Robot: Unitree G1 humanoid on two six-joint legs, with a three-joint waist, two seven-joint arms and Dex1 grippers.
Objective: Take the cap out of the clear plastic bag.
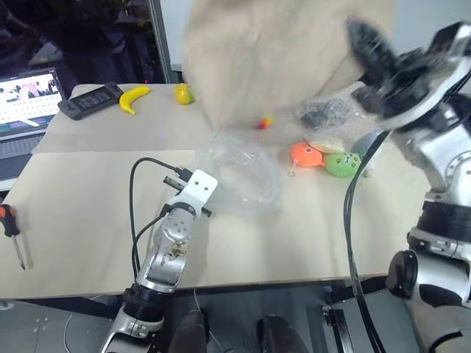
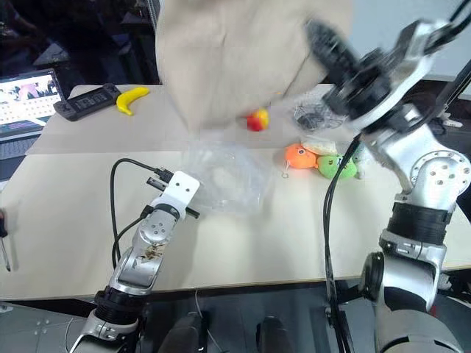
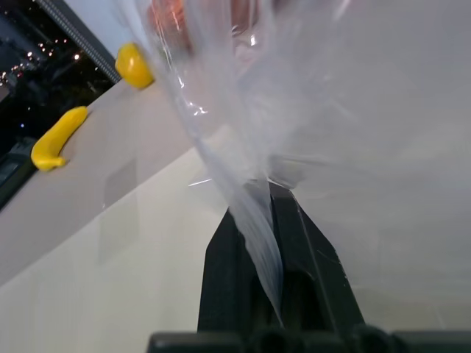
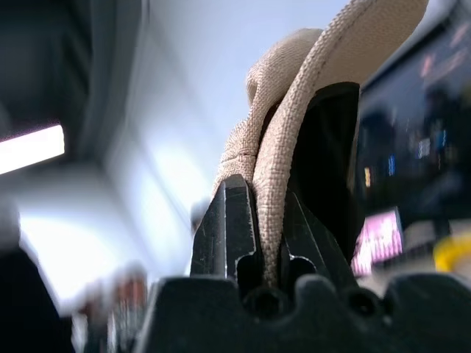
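Observation:
The beige fabric cap point(image 1: 265, 59) hangs high above the table, blurred, clear of the bag. My right gripper point(image 1: 366, 40) is raised at the upper right and shut on the cap's edge; the right wrist view shows the tan woven cloth point(image 4: 283, 147) pinched between the fingers point(image 4: 232, 228). The clear plastic bag point(image 1: 246, 173) lies crumpled on the table's middle. My left gripper point(image 3: 268, 213) is low at the bag's left edge, shut on a fold of the clear plastic bag point(image 3: 243, 132).
Behind the bag lie an orange plush point(image 1: 305, 154), a green plush point(image 1: 342, 163), a small clear bag of dark items point(image 1: 327, 114), a red-yellow ball point(image 2: 257, 119), a banana point(image 1: 134, 98), a yellow fruit point(image 1: 182, 93) and a black device point(image 1: 90, 101). A laptop point(image 1: 26, 110) and screwdriver point(image 1: 11, 228) sit left.

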